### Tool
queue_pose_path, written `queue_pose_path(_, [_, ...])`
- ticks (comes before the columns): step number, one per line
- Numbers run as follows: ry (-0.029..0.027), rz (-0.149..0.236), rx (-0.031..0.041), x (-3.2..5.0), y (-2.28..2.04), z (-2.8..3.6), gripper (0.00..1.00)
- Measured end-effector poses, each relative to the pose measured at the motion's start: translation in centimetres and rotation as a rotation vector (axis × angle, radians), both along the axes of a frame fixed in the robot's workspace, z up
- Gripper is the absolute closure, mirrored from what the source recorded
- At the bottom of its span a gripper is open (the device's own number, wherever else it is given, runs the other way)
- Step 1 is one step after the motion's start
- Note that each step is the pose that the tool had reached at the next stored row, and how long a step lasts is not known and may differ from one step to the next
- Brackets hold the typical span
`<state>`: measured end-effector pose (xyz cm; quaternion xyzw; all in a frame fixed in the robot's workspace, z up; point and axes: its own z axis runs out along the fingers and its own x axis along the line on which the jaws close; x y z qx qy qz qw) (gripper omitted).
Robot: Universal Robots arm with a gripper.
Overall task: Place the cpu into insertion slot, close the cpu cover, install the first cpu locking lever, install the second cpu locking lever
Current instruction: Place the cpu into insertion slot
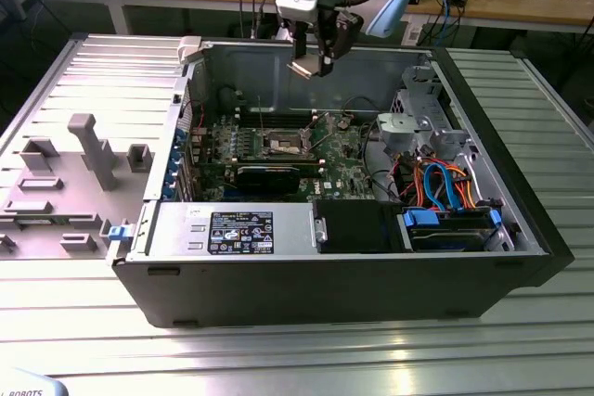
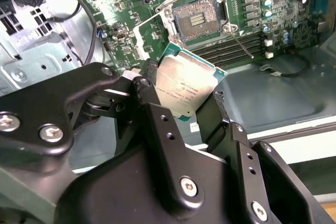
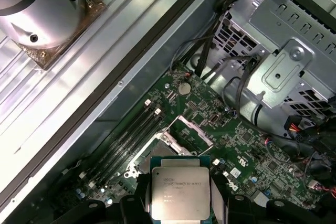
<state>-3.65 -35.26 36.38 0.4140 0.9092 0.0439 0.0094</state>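
One hand (image 1: pixel 311 64): clamped on the cpu (image 2: pixel 186 88), high over the open computer case (image 1: pixel 325 294).
Cpu: we see it in the air, silver top showing.
Insertion slot (image 2: pixel 198 19): uncovered, dark centre showing, well below the cpu.

Open air lies between the gripper (image 1: pixel 311 64), which grips the cpu (image 1: pixel 303 70), and the uncovered insertion slot (image 1: pixel 286 144) below. The drive cage (image 1: pixel 419 122) and cables (image 1: pixel 444 183) fill the case to the exterior view's right of the slot. A black card (image 1: pixel 269 176) stands just beside it on the near side.
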Motion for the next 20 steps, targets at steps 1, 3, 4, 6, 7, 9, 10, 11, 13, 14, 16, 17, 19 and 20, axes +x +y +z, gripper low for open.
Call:
queue_pose_path(1, [0.0000, -0.004, 0.0000, 0.00, 0.00, 0.00, 0.46])
queue_pose_path(3, [0.0000, -0.005, 0.0000, 0.00, 0.00, 0.00, 0.46])
queue_pose_path(4, [0.0000, -0.006, 0.0000, 0.00, 0.00, 0.00, 0.46])
queue_pose_path(6, [0.0000, -0.008, 0.0000, 0.00, 0.00, 0.00, 0.46])
queue_pose_path(7, [0.0000, -0.009, 0.0000, 0.00, 0.00, 0.00, 0.46])
queue_pose_path(9, [0.0000, -0.010, 0.0000, 0.00, 0.00, 0.00, 0.46])
queue_pose_path(10, [0.0000, -0.010, -0.0001, 0.00, 0.00, 0.00, 0.46])
queue_pose_path(11, [0.0000, -0.011, 0.0000, 0.00, 0.00, 0.00, 0.46])
queue_pose_path(13, [-0.0001, -0.012, 0.0000, 0.00, 0.00, 0.00, 0.46])
queue_pose_path(14, [0.0000, -0.013, 0.0000, 0.00, 0.00, 0.00, 0.46])
queue_pose_path(16, [0.0000, -0.014, 0.0000, 0.00, 0.00, 0.00, 0.46])
queue_pose_path(17, [0.0000, -0.014, -0.0001, 0.00, 0.00, 0.00, 0.46])
queue_pose_path(19, [-0.0001, -0.016, 0.0000, 0.00, 0.00, 0.00, 0.46])
queue_pose_path(20, [0.0000, -0.016, 0.0000, 0.00, 0.00, 0.00, 0.46])
